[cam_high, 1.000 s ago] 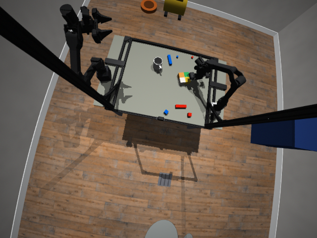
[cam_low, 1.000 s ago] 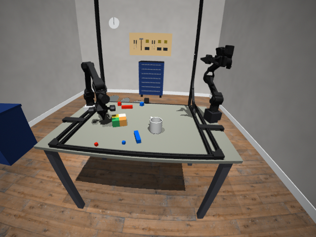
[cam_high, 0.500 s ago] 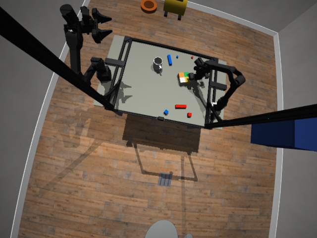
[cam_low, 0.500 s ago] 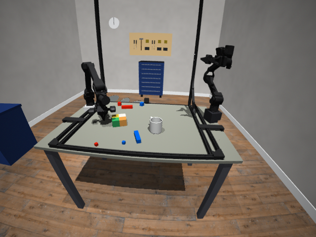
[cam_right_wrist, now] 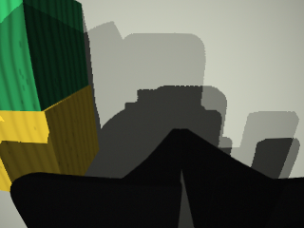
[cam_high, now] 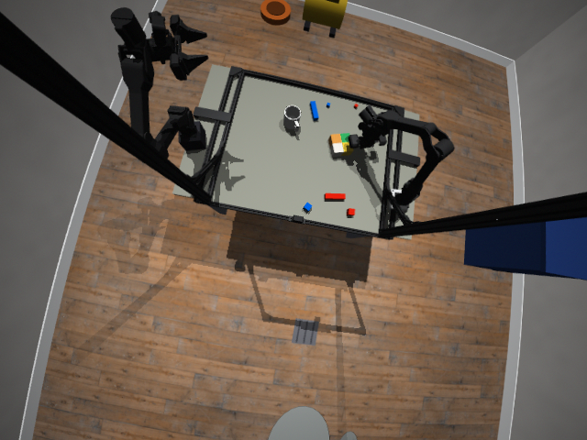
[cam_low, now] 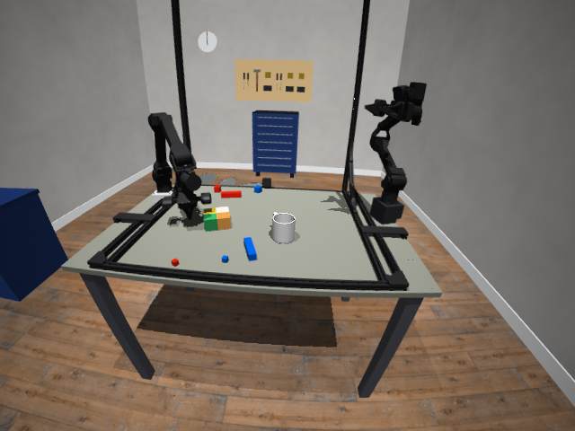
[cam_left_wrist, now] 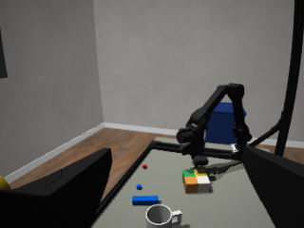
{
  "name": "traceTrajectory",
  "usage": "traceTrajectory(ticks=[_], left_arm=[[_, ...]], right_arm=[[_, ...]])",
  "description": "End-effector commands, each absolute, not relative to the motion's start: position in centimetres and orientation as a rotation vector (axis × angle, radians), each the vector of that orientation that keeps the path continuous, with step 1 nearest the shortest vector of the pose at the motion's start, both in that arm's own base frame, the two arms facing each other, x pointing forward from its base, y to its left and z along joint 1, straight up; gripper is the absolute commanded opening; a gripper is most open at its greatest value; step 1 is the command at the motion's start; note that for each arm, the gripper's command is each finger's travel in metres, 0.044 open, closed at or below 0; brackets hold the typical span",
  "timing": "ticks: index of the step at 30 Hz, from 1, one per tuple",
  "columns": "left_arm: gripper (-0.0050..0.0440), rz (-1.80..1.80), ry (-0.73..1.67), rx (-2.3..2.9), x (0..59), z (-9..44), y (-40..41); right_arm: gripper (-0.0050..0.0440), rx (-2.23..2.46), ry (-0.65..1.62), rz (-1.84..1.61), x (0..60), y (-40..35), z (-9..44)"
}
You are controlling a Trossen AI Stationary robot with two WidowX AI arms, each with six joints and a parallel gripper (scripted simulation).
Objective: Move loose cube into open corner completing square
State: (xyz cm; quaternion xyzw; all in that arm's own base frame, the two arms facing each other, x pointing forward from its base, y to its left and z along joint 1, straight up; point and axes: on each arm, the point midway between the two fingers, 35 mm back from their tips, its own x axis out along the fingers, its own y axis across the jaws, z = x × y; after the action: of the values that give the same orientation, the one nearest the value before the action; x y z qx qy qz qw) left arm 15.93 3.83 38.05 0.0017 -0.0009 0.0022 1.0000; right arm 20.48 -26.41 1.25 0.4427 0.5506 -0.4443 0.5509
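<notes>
From the top view, you see the black metal-like right claw (cam_high: 365,143) (cam_low: 192,215) (cam_left_wrist: 196,167) (cam_right_wrist: 179,136) clenched on nothing, just beside the green cube (cam_high: 345,136) (cam_low: 210,223) (cam_left_wrist: 188,174) (cam_right_wrist: 11,62) and yellow cube (cam_high: 346,146) (cam_low: 209,211) (cam_left_wrist: 201,172) (cam_right_wrist: 73,133). Beyond them from this claw are the orange cube (cam_high: 336,137) (cam_low: 224,220) (cam_left_wrist: 191,184) and white cube (cam_high: 337,148) (cam_low: 223,210).

In the exterior view, your four cubes make one square beside the right claw (which one is the loose cube, I cannot tell). The black left claw (cam_high: 206,46) (cam_low: 367,107) (cam_left_wrist: 177,154) is released, high in the air.

In the left wrist view, the white round mug (cam_high: 292,114) (cam_low: 283,229) (cam_left_wrist: 152,223) is nearer to your left claw than the square is.

In the right wrist view, green and yellow meet beside the closed tips; contact with the claw I cannot tell.
</notes>
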Motion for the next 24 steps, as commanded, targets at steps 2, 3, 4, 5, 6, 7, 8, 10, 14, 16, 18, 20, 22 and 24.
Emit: traceTrajectory(ticks=[2, 3, 4, 5, 6, 7, 8, 10, 14, 16, 18, 20, 22, 24], left_arm=[[0.0400, 0.000, -0.001, -0.001, 15.92, 38.02, 3.77], [0.0400, 0.000, -0.001, -0.001, 15.92, 38.02, 3.77], [0.0400, 0.000, -0.001, -0.001, 15.92, 38.02, 3.77], [0.0400, 0.000, -0.001, -0.001, 15.92, 38.02, 3.77], [0.0400, 0.000, -0.001, -0.001, 15.92, 38.02, 3.77], [0.0400, 0.000, -0.001, -0.001, 15.92, 38.02, 3.77], [0.0400, 0.000, -0.001, -0.001, 15.92, 38.02, 3.77], [0.0400, 0.000, -0.001, -0.001, 15.92, 38.02, 3.77], [0.0400, 0.000, -0.001, -0.001, 15.92, 38.02, 3.77], [0.0400, 0.000, -0.001, -0.001, 15.92, 38.02, 3.77], [0.0400, 0.000, -0.001, -0.001, 15.92, 38.02, 3.77], [0.0400, 0.000, -0.001, -0.001, 15.92, 38.02, 3.77], [0.0400, 0.000, -0.001, -0.001, 15.92, 38.02, 3.77], [0.0400, 0.000, -0.001, -0.001, 15.92, 38.02, 3.77]], right_arm=[[0.0000, 1.053, 1.301, -1.053, 20.67, -26.36, 1.21], [0.0000, 1.053, 1.301, -1.053, 20.70, -26.35, 1.21], [0.0000, 1.053, 1.301, -1.053, 20.72, -26.35, 1.21], [0.0000, 1.053, 1.301, -1.053, 20.75, -26.34, 1.21], [0.0000, 1.053, 1.301, -1.053, 20.77, -26.34, 1.21], [0.0000, 1.053, 1.301, -1.053, 20.77, -26.34, 1.21], [0.0000, 1.053, 1.301, -1.053, 20.77, -26.34, 1.21], [0.0000, 1.053, 1.301, -1.053, 20.83, -26.32, 1.21], [0.0000, 1.053, 1.301, -1.053, 20.95, -26.30, 1.21], [0.0000, 1.053, 1.301, -1.053, 21.00, -26.29, 1.21], [0.0000, 1.053, 1.301, -1.053, 21.06, -26.27, 1.21], [0.0000, 1.053, 1.301, -1.053, 21.11, -26.26, 1.21], [0.0000, 1.053, 1.301, -1.053, 21.16, -26.25, 1.21], [0.0000, 1.053, 1.301, -1.053, 21.19, -26.25, 1.21]])
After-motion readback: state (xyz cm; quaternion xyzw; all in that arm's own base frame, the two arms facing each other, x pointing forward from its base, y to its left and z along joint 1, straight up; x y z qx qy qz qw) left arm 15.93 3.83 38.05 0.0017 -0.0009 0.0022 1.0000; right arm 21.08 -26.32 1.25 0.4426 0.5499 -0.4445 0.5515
